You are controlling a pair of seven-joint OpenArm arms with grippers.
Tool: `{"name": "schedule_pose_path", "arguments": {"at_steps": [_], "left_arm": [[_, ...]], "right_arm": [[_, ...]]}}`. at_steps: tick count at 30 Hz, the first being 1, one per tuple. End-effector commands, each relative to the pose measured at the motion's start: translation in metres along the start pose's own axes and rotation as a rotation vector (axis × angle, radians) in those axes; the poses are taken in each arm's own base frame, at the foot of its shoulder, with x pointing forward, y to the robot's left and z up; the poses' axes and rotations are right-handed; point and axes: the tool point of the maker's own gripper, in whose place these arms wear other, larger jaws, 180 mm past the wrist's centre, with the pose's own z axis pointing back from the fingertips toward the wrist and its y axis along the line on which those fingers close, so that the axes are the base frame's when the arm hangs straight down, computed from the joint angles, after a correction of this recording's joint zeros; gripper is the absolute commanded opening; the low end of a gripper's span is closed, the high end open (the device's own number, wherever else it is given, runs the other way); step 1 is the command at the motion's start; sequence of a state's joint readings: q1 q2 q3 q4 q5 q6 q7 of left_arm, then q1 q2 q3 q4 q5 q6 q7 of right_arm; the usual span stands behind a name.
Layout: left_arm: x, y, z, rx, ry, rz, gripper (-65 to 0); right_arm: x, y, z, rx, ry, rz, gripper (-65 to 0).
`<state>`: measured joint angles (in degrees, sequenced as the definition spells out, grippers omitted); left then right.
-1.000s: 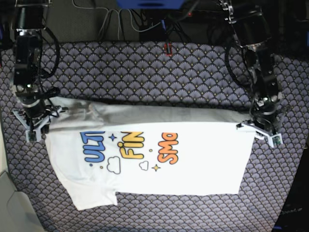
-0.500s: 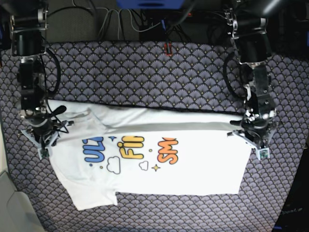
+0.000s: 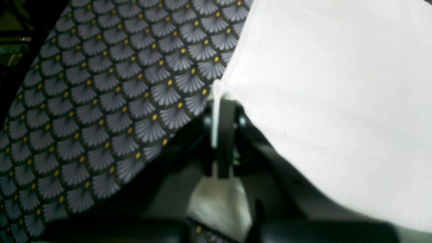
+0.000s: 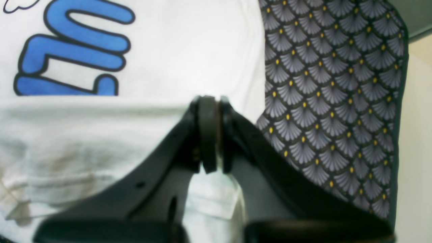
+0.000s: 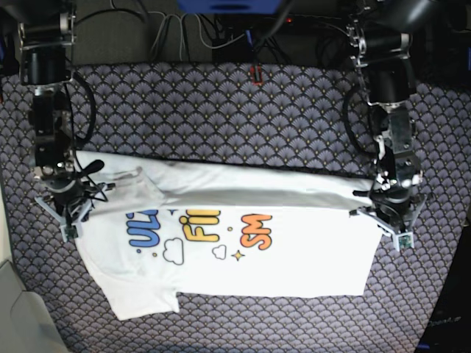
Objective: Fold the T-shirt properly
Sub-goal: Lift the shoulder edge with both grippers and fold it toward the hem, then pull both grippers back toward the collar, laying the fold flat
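Note:
The white T-shirt [image 5: 287, 265] lies spread on the patterned cover, print up, with blue, yellow and orange letters [image 5: 199, 229] partly showing. Its far edge is doubled over as a plain white band [image 5: 243, 187] across the top of the print. My left gripper [image 5: 390, 222] is shut on the band's right end; in the left wrist view the fingers [image 3: 225, 114] pinch a white hem of the T-shirt [image 3: 337, 101]. My right gripper [image 5: 68, 215] is shut on the band's left end; in the right wrist view it [image 4: 210, 111] pinches cloth just below the blue letters [image 4: 74, 47].
A dark fan-patterned cover [image 5: 221, 118] spans the table. Cables [image 5: 199, 33] and a small red item [image 5: 255, 73] sit at the back edge. The table's left edge [image 5: 9, 294] borders a pale floor. A sleeve [image 5: 140, 298] sticks out at front left.
Both grippers have moved toward the front of the table, pulling the doubled-over far edge further across the print. More of the letters is covered than before.

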<state>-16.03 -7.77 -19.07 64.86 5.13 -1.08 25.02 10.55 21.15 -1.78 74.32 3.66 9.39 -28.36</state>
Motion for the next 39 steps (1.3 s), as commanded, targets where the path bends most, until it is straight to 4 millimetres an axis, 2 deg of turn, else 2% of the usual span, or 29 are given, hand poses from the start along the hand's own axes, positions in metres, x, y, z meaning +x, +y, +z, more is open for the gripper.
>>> {"name": "schedule_pose_path", "arguments": {"at_steps": [1, 3, 5, 8, 11, 13, 17, 24, 27, 32, 36, 39], "left_arm": [[0.029, 0.008, 0.000, 0.022, -0.075, 0.002, -64.0], [0.027, 0.009, 0.000, 0.022, -0.072, 0.005, -61.6], [0.027, 0.009, 0.000, 0.023, -0.070, 0.002, -53.7], [0.029, 0.009, 0.001, 0.023, -0.080, 0.006, -36.4], [0.039, 0.009, 0.005, 0.022, -0.109, 0.008, -25.8], [0.044, 0.010, 0.008, 0.023, -0.123, 0.007, -21.5], [0.040, 0.012, 0.018, 0.028, -0.135, -0.004, -19.9], [-0.007, 0.015, 0.035, 0.027, -0.073, -0.032, -19.9], [-0.023, 0.013, 0.037, 0.006, -0.043, 0.011, -19.9], [-0.037, 0.019, 0.040, -0.003, -0.018, 0.066, -19.9], [-0.038, 0.028, 0.040, 0.019, -0.017, 0.095, -19.9], [-0.037, 0.027, 0.040, 0.018, -0.018, 0.095, -19.9]], "right_arm": [[0.020, -0.014, 0.002, -0.031, -0.055, 0.004, -65.0], [0.020, -0.014, 0.002, -0.031, -0.053, 0.004, -64.4], [0.020, -0.014, 0.002, -0.031, -0.053, 0.004, -58.5], [0.018, -0.014, 0.002, -0.031, -0.049, 0.004, -45.6], [0.016, -0.014, 0.003, -0.031, -0.046, 0.006, -36.5], [0.010, -0.012, 0.004, -0.027, -0.036, 0.008, -32.3], [0.011, -0.016, 0.008, -0.036, -0.046, 0.013, -30.5], [0.005, -0.040, 0.035, -0.098, -0.080, -0.020, -30.4], [-0.012, -0.040, 0.041, -0.098, -0.051, -0.023, -30.5], [-0.043, -0.039, 0.048, -0.099, 0.005, -0.028, -30.5], [-0.057, -0.038, 0.051, -0.096, 0.032, -0.026, -30.5], [-0.062, -0.037, 0.052, -0.094, 0.044, -0.026, -30.5]]}}
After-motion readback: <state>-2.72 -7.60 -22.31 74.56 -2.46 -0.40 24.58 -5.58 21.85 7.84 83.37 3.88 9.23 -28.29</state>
